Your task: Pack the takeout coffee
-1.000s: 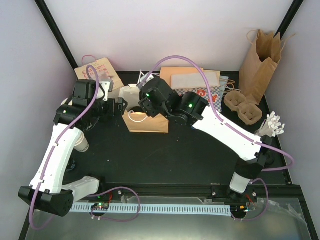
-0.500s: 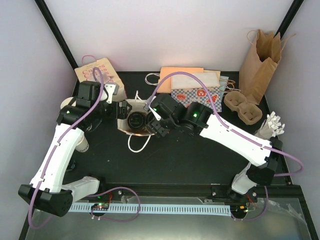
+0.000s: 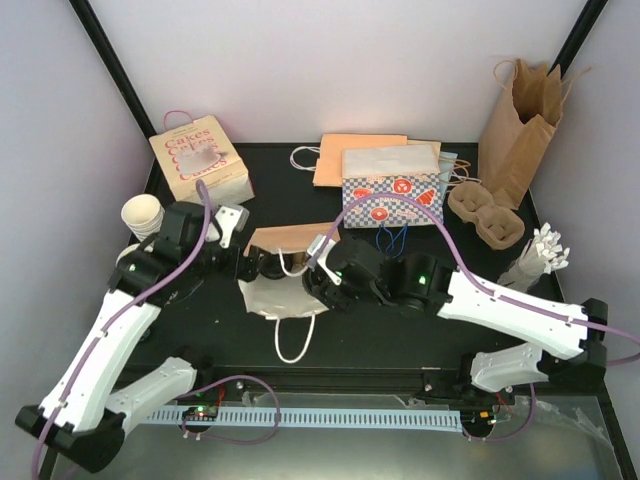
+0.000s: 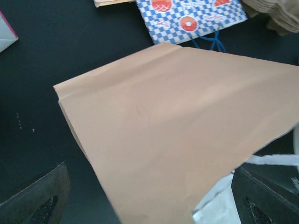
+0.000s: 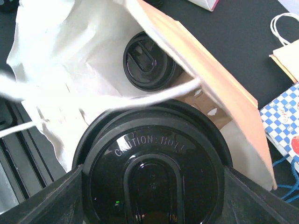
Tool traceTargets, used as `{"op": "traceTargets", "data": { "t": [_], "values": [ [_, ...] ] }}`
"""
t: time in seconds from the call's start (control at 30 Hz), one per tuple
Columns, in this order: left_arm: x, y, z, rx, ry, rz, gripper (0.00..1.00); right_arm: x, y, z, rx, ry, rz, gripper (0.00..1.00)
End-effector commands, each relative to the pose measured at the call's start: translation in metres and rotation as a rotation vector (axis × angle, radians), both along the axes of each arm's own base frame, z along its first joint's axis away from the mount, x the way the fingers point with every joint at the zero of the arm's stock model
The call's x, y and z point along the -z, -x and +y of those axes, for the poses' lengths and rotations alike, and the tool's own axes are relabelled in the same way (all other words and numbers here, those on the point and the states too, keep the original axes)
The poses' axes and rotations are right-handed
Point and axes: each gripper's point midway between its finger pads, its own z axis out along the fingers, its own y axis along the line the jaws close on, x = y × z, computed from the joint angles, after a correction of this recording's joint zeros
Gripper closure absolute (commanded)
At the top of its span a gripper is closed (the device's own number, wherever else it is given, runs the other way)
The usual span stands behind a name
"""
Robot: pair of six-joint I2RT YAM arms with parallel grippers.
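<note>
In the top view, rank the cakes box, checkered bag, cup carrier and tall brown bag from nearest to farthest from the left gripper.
Measured from the left gripper:
1. cakes box, just behind it at the back left.
2. checkered bag, back centre.
3. cup carrier, on the right side.
4. tall brown bag, standing in the far right corner.

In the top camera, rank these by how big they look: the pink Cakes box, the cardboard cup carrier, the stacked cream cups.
1. pink Cakes box
2. cardboard cup carrier
3. stacked cream cups, clearly smallest
</note>
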Motion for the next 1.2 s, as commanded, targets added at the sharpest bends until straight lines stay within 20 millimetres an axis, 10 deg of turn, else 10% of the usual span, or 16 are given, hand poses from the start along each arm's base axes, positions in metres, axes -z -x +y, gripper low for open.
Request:
{"op": "traceTargets", "data": {
  "t": [0.0, 1.17],
  "values": [
    [-0.019, 0.027, -0.011, 0.106, 0.09, -0.098, 0.03, -0.012, -0.002, 0.003, 0.009, -0.086, -0.137, 0.49],
    [-0.04, 0.015, -0.078, 0.496, -0.107, -0.604, 0.24, -0.018, -0.026, -0.007, 0.141, -0.141, -0.279, 0.5]
  ]
}}
